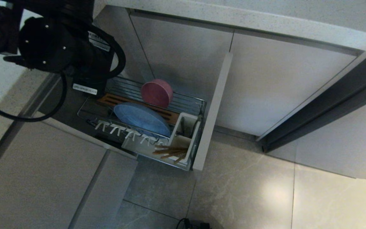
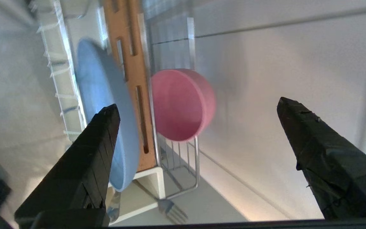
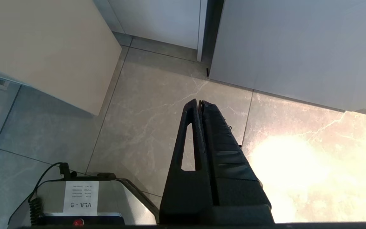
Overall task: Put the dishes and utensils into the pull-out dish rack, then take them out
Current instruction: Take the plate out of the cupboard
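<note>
The pull-out dish rack (image 1: 187, 101) stands drawn out of the cabinet, its beige front panel (image 1: 213, 111) on the right. A pink bowl (image 1: 156, 93) leans on edge on the wire bars. A light-blue plate (image 1: 141, 118) stands tilted between the wooden strip and the white pegs. Wooden chopsticks (image 1: 170, 152) stick out of the white caddy (image 1: 186, 127). My left arm (image 1: 59, 47) hangs over the rack's left end. In the left wrist view my left gripper (image 2: 197, 103) is open wide and empty, short of the bowl (image 2: 179, 105) and plate (image 2: 103, 95). My right gripper (image 3: 199, 101) is shut over the floor.
A metal fork (image 2: 173, 211) shows beside the caddy (image 2: 151, 181) in the left wrist view. Beige cabinet doors (image 1: 281, 86) flank the rack under a speckled countertop (image 1: 265, 22). Grey floor tiles (image 1: 249, 190) lie in front. The robot's base (image 3: 81, 200) sits beside the right gripper.
</note>
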You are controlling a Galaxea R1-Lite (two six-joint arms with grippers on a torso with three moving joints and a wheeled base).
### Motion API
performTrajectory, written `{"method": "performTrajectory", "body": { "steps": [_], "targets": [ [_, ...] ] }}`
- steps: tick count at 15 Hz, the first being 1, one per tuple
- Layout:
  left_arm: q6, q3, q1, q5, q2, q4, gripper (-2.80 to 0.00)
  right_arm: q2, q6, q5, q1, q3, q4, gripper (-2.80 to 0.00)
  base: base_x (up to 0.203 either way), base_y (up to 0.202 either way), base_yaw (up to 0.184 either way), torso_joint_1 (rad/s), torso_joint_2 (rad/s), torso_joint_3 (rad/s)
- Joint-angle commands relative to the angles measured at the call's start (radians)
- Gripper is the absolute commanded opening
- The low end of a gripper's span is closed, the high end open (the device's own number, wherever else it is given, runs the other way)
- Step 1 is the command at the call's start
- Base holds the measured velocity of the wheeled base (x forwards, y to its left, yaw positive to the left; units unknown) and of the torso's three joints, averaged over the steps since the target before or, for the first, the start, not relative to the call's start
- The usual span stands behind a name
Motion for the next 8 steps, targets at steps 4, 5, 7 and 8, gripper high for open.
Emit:
{"method": "performTrajectory", "body": {
  "steps": [4,5,7,8],
  "targets": [
    [0.387,-0.075,-0.048,-0.075,-0.086,-0.02,0.0,-0.001,0.001,0.0,0.0,0.0,0.0,-2.8,0.0,0.0,0.0,0.0,0.0,0.0],
    [0.443,-0.077,-0.053,-0.086,-0.102,-0.041,0.0,-0.001,0.0,0.0,0.0,0.0,0.0,-2.8,0.0,0.0,0.0,0.0,0.0,0.0],
    [0.559,-0.076,-0.064,-0.09,-0.131,-0.069,0.0,-0.001,0.0,0.0,0.0,0.0,0.0,-2.8,0.0,0.0,0.0,0.0,0.0,0.0],
    [0.599,-0.077,-0.069,-0.092,-0.15,-0.071,-2.8,-0.001,-0.001,0.0,0.0,0.0,0.0,-2.8,0.0,0.0,0.0,0.0,0.0,0.0]
  ]
}}
